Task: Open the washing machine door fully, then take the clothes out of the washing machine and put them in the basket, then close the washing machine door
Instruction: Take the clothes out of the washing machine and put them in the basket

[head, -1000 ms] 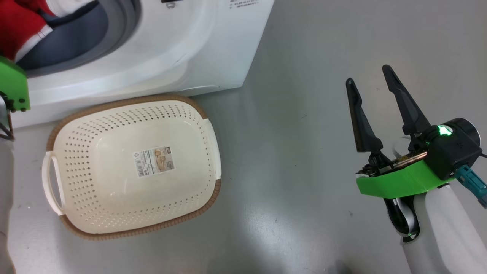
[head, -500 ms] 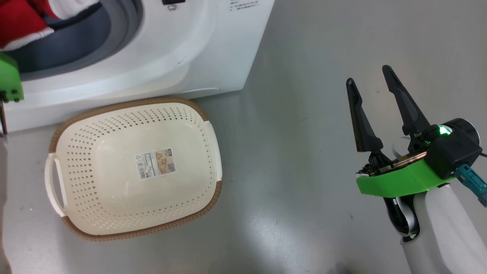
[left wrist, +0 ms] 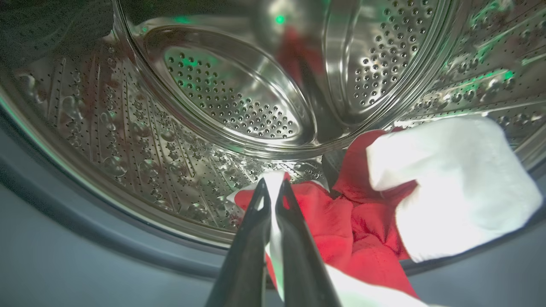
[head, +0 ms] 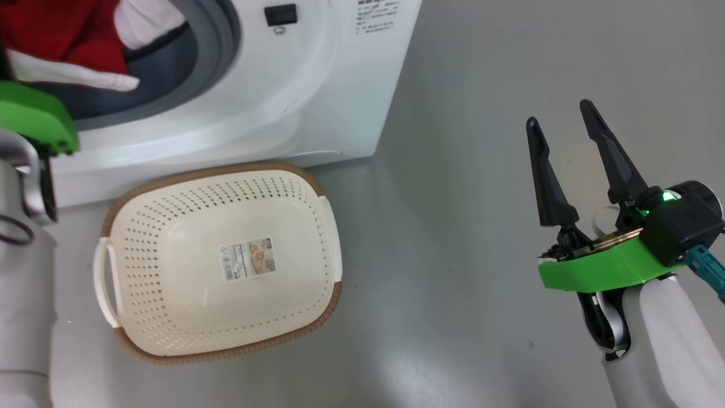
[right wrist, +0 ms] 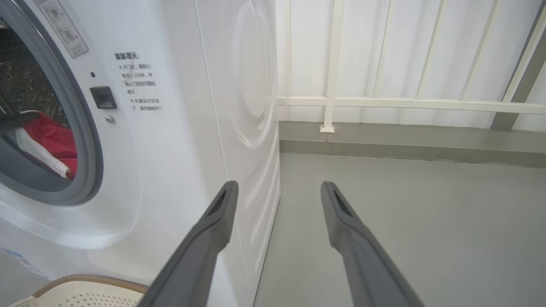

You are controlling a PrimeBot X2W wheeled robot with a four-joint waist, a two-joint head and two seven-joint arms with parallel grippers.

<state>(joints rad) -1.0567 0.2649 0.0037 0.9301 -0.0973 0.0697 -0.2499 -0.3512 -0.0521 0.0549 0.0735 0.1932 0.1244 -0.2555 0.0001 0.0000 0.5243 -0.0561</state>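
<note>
The washing machine (head: 317, 85) stands open, and its door is out of view. In the left wrist view my left gripper (left wrist: 273, 188) is inside the steel drum (left wrist: 222, 94), shut on the white trim of the red garment (left wrist: 341, 221). A white piece (left wrist: 448, 183) lies on the red one to the right. The clothes (head: 62, 39) bulge at the grey rubber ring (head: 218, 45). The cream basket (head: 221, 260) sits on the floor in front of the machine, holding nothing. My right gripper (head: 558, 113) hangs open over bare floor, far right of the basket.
My left forearm (head: 22, 294) and its green mount (head: 34, 119) stand at the left edge beside the basket. Grey floor (head: 453, 226) stretches between basket and right arm. A white railing and wall (right wrist: 384, 102) run behind the machine's right side.
The head camera has shifted, sliding machine and basket right and down. The left wrist has risen a little, and the garment's white trim now stretches further across the opening. The right gripper is unchanged.
</note>
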